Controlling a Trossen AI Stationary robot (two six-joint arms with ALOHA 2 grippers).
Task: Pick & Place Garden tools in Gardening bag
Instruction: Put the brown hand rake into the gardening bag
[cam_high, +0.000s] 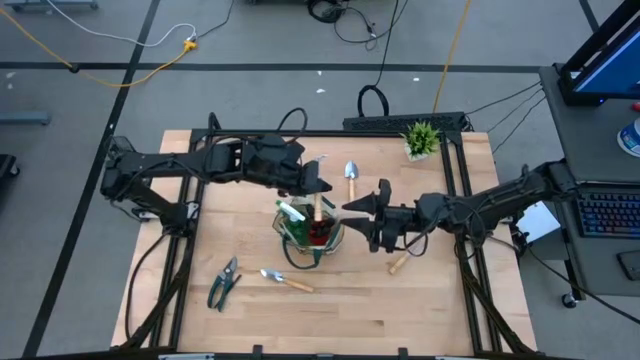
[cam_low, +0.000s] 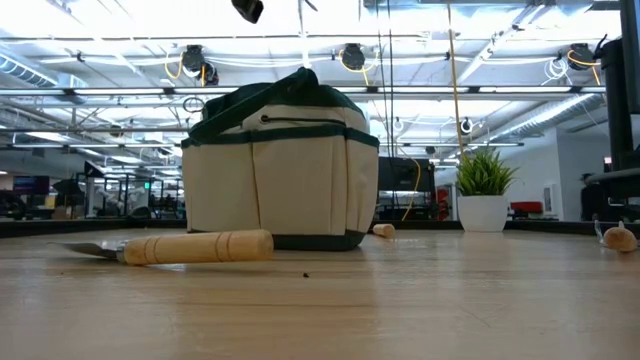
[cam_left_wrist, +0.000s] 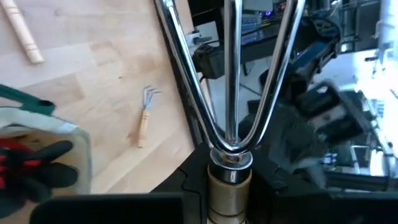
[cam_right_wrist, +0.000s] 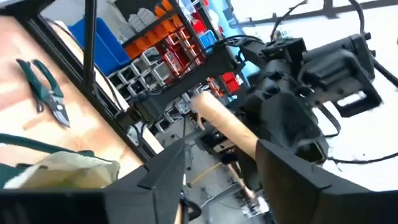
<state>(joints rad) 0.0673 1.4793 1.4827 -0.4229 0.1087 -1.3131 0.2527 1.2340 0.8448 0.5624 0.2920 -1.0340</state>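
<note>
Low view: gardening bag (cam_low: 280, 170) plain khaki, no legible writing.

Grey floor (cam_high: 100, 110) with yellow cables (cam_high: 120, 75); bright ceiling lights (cam_low: 480, 40) overhead.

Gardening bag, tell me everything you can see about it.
The gardening bag is a small khaki-tan fabric tote with dark green trim, stitched outer pockets and dark handles. It stands upright and open near the middle of the wooden table. A red-and-black glove lies inside. The left tool holds a hand fork above it.
</note>
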